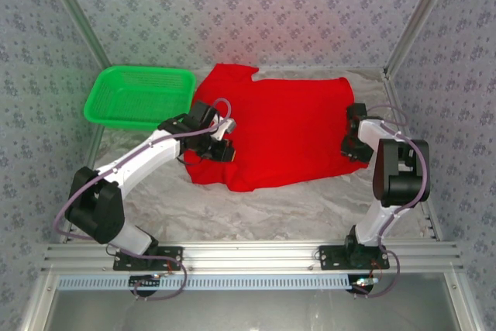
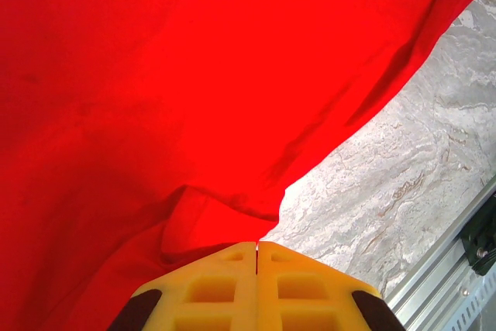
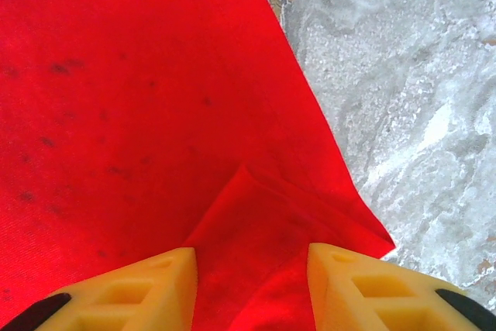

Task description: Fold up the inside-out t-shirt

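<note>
At the upper left of the overhead view a green basket (image 1: 139,97) sits on the marbled table (image 1: 256,207), just beside one sleeve of the shirt. To its right, the left gripper (image 1: 219,145) lies over the left edge of the inside-out t-shirt (image 1: 287,129). The shirt is spread across the middle of the frame with a plain red face up.

In the left wrist view the yellow jaws are pressed flat together at the bottom centre. Red cloth lies below their tip, so I judge this pincer to be empty above the shirt. Bare table shows at the right of that frame.

Further right in the overhead view, the right gripper (image 1: 353,141) sits at the shirt's right edge. In its wrist view the yellow fingers (image 3: 147,284) stand apart on either side of a small turned-over corner of cloth low in the centre. Nothing is pinched there.

The step in hand looks like taking hold of both ends before a fold: the left side is not yet held and the right is lined up. Next, the right jaws would need to shut on that corner and catch both layers, and the left jaws to grip their side. Then both arms would lift and carry evenly, so the cloth does not skew.
</note>
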You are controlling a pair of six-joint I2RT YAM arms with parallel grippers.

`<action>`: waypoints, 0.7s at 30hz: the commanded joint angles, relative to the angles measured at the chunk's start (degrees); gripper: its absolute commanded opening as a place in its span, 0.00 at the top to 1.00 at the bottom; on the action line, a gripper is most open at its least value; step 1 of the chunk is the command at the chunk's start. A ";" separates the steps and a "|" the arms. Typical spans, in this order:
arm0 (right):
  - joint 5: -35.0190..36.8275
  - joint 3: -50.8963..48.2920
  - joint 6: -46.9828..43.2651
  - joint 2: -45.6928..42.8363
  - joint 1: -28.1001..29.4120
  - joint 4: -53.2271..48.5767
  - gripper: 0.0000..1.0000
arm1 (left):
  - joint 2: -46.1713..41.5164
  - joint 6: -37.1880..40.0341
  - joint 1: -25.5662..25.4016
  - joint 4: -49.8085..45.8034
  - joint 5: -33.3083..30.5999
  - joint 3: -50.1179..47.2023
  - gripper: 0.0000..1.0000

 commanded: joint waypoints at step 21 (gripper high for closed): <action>-4.67 -0.77 0.00 -3.13 -4.00 0.75 0.97 | -1.41 0.44 -0.07 0.88 0.29 -0.72 1.00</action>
